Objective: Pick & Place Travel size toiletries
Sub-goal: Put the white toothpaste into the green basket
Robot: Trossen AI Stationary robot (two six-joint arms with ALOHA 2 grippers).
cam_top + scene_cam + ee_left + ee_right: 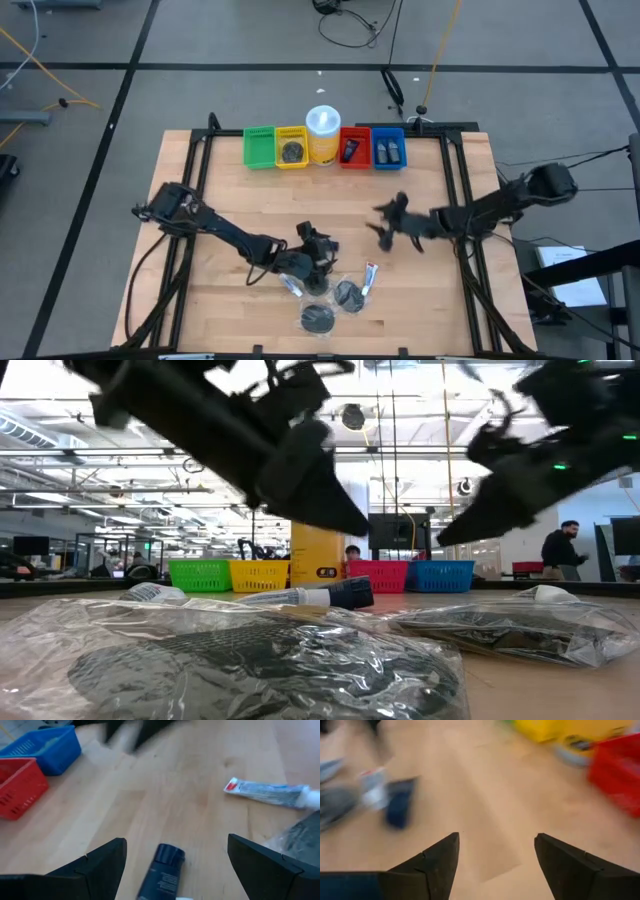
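From above: reaching stage of a pick, judging by the layout. Left hand hovering low over the cluster of toiletries near the front centre of the tabletop, arm stretching in from the left edge, elbow low. Lying just beside it: a dark tube, three bagged dark discs and a white tube with a red end. Right hand hanging mid-table, right of centre, well apart from the pile, carrying nothing visible, arm reaching in from the right side. Standing along the far edge: green bin, yellow bin, white container, red bin and blue bin, some already holding items.

At table height: crinkled plastic bags filling the foreground, a dark-capped tube lying behind them, both arms hanging overhead, blurred.

Through the left wrist: fingers spreading wide, empty, with a dark blue tube lying between and beyond them and the white tube farther off. Likely next: lowering around the blue tube, lining up across its narrow side, then closing.

Through the right wrist: fingers closing, holding nothing, pointing toward bare wood, with a dark blue item off to one side.
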